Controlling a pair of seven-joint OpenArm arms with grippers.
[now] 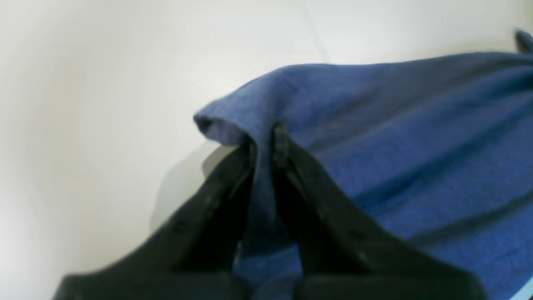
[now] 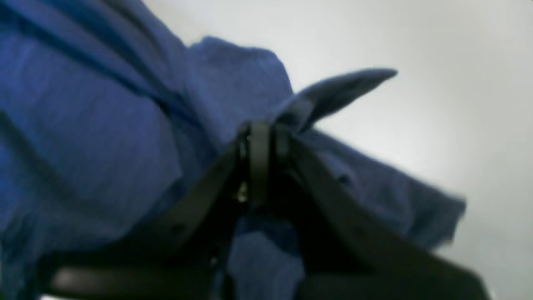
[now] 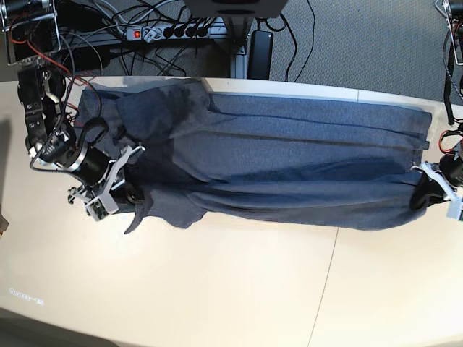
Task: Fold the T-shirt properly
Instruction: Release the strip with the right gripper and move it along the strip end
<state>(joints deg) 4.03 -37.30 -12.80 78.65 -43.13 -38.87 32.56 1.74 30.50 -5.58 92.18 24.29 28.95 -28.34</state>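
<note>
The T-shirt (image 3: 289, 159) lies stretched lengthwise across the pale table (image 3: 231, 289), slate-blue with long folds, and no lettering shows. At its right end in the base view, my left gripper (image 3: 421, 195) is shut on the near corner of the cloth. The left wrist view shows the black fingers (image 1: 308, 183) pinching a fold of the T-shirt (image 1: 395, 146). At the cloth's left end, my right gripper (image 3: 134, 196) is shut on the near edge by a sleeve. In the right wrist view the T-shirt (image 2: 83, 125) bunches over the shut right gripper (image 2: 262, 133), with a flap sticking out.
A power strip (image 3: 170, 32) and tangled cables (image 3: 94, 22) lie on the grey floor beyond the table's far edge. A seam (image 3: 327, 282) runs across the table's near half. Bare tabletop spreads in front of the shirt.
</note>
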